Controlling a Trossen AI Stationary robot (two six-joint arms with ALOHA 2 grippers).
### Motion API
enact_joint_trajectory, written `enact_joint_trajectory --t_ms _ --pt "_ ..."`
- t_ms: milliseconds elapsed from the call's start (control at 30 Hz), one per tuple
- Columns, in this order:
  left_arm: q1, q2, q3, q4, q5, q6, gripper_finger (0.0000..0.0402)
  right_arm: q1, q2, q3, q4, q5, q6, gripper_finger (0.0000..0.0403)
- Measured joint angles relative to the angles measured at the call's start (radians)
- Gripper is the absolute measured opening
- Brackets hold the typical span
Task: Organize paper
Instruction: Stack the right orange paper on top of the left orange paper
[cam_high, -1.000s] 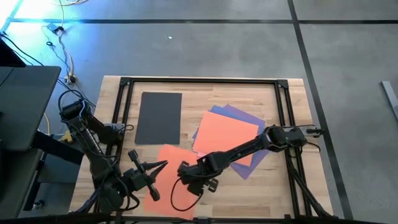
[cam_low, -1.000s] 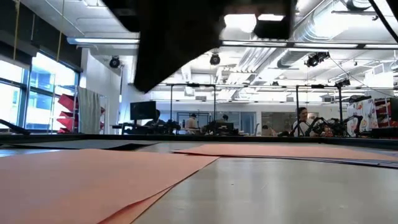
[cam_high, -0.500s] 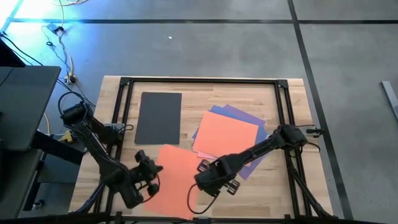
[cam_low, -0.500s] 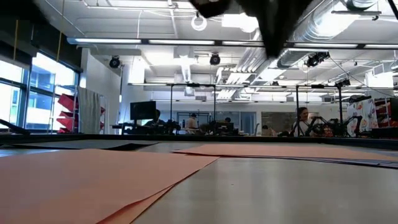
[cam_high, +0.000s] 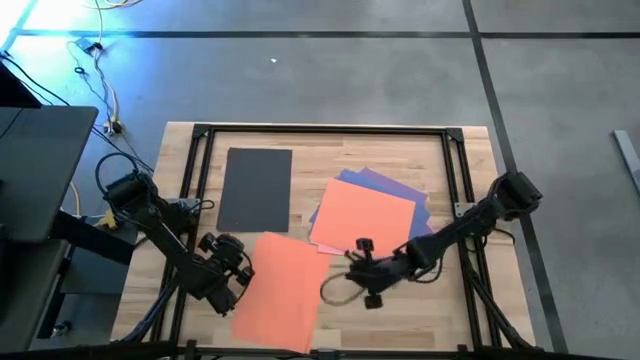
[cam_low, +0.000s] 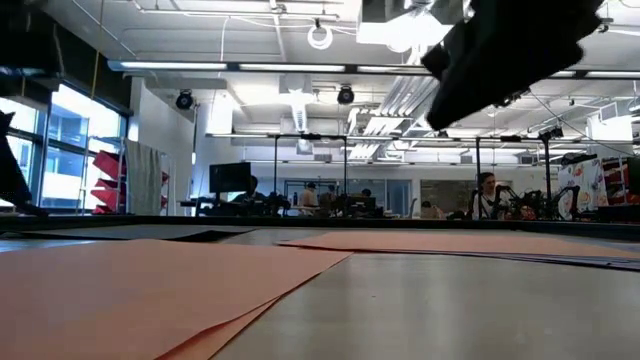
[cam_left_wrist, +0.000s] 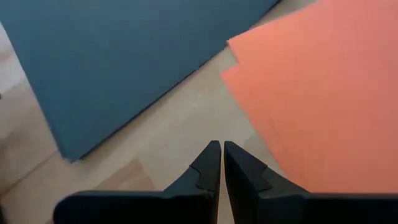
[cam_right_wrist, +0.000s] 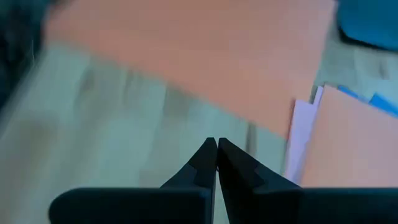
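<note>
- The jaws of the left gripper (cam_left_wrist: 217, 163) are seen pressed together with nothing between them; the jaws of the right gripper (cam_right_wrist: 213, 160) are likewise closed on nothing.
- In the high view the left gripper (cam_high: 228, 268) is placed at about 8 to 9 o'clock on the table (cam_high: 330, 140), at the left edge of an orange sheet.
- The right gripper (cam_high: 362, 272) is found near 5 o'clock, over bare wood between the two orange-topped areas, with no sheet gripped.
- One dark grey sheet (cam_high: 255, 189) is laid flat at about 10 o'clock, apart from the rest.
- One orange sheet (cam_high: 278, 288) is laid at 6 to 7 o'clock; a second edge of like colour is seen just under it in the left wrist view, so two layers may be counted there.
- One more orange sheet (cam_high: 364, 216) is laid on a fanned pile at about 3 o'clock.
- Under it one blue sheet (cam_high: 348, 179) and one purple sheet (cam_high: 398, 187) are shown at the far edges, and a pale pink strip (cam_high: 326, 249) at the near corner.
- Two arms are counted, both held low over the near half of the table.
</note>
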Motion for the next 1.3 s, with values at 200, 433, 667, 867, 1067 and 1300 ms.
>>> enact_joint_trajectory --t_ms 200,433,667,867,1067,1300 --pt "0.052 0.035 -0.067 0.123 0.008 0.040 0.0000 -0.046 0.121 -0.062 0.262 -0.041 0.058 0.0000" --pt "0.079 0.054 -0.113 0.206 -0.018 0.102 0.0000 -0.047 0.250 0.023 0.160 -0.022 0.142 0.0000" --pt "0.075 0.057 -0.116 0.231 -0.057 0.112 0.0000 -0.075 0.334 0.092 0.138 0.012 0.135 0.0000" --pt "0.071 0.059 -0.125 0.235 -0.067 0.109 0.0000 -0.097 0.374 0.120 0.146 0.029 0.079 0.0000" --pt "0.056 0.057 -0.149 0.243 -0.069 0.068 0.0000 -0.099 0.380 0.122 0.210 0.058 -0.077 0.0000" --pt "0.034 0.059 -0.157 0.243 -0.087 0.031 0.0000 -0.101 0.381 0.122 0.217 0.097 -0.121 0.0000"
